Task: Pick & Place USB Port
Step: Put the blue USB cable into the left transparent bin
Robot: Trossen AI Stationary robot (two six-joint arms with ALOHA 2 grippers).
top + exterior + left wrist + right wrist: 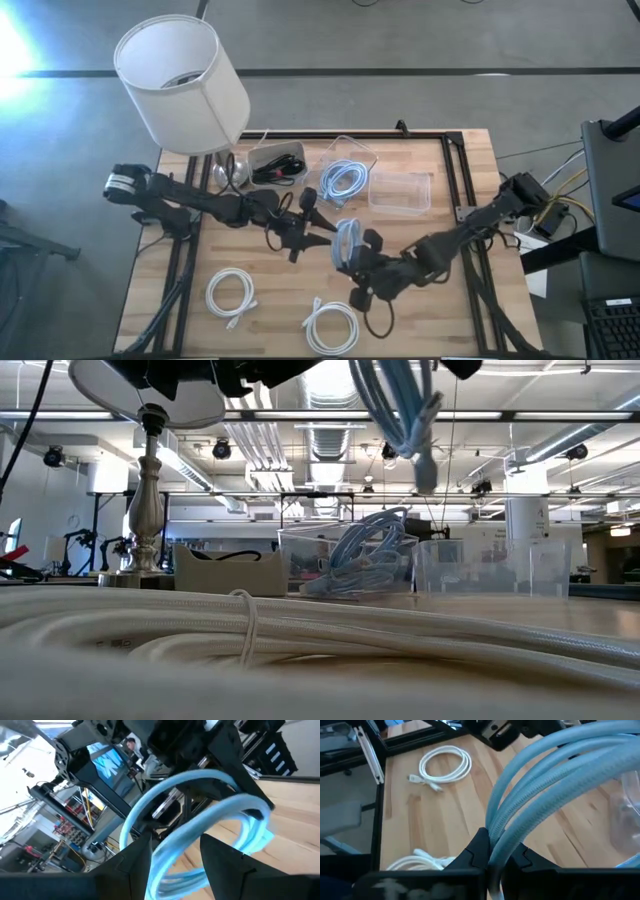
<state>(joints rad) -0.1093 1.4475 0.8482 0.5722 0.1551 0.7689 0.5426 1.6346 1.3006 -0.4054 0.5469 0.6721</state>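
I saw the pale blue coiled cable hanging in loops above the table's middle, pinched tight in my right gripper, that arm reaching in low, while the left gripper stood open with fingers astride the coil.

Light-blue USB cable, coiled: braided sheath, wound in several loops, held clear of the wooden table, coil upright with one plug end hanging down; it lies over the table's middle, nearer than the clear bins.

Light-blue USB cable, second coil: loosely wound, lying inside the clear bin at the table's far edge.

White USB cable, coil: flat on the table, near-left part, plug end trailing.

White USB cable, second coil: flat at the table's near edge, tied.
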